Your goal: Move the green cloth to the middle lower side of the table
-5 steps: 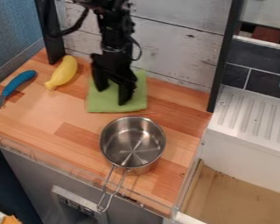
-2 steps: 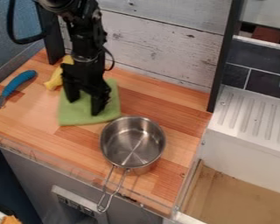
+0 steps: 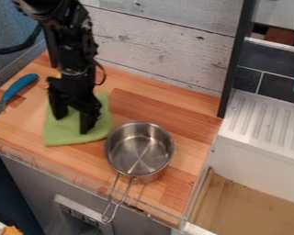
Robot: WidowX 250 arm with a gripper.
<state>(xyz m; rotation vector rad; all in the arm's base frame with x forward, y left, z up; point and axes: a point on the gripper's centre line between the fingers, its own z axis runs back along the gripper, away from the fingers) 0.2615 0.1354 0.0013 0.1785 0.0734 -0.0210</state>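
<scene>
Seeing the green cloth [image 3: 62, 137] lying flat on the left part of the wooden counter [image 3: 168, 108], with a lower corner pointing towards the front edge and the right side sitting just beside the steel saucepan [image 3: 139, 148]. Resting the black gripper [image 3: 73, 123] over the middle of the cloth, tips down on it. Holding the two fingers [image 3: 87, 120] spread open, with green fabric showing between them. Reaching the arm [image 3: 66, 41] in from the upper left. Finding the saucepan standing upright, its wire handle [image 3: 115, 202] jutting out past the front edge. Spotting a knife with a blue handle [image 3: 19, 86] farther left, apart from the cloth, and a small yellow bit [image 3: 59, 75] peeking out behind the arm. Noticing the whitewashed plank wall [image 3: 155, 46] running along the back and, over to the right, the white ribbed drainer [image 3: 266, 119] sloping beside the counter.
</scene>
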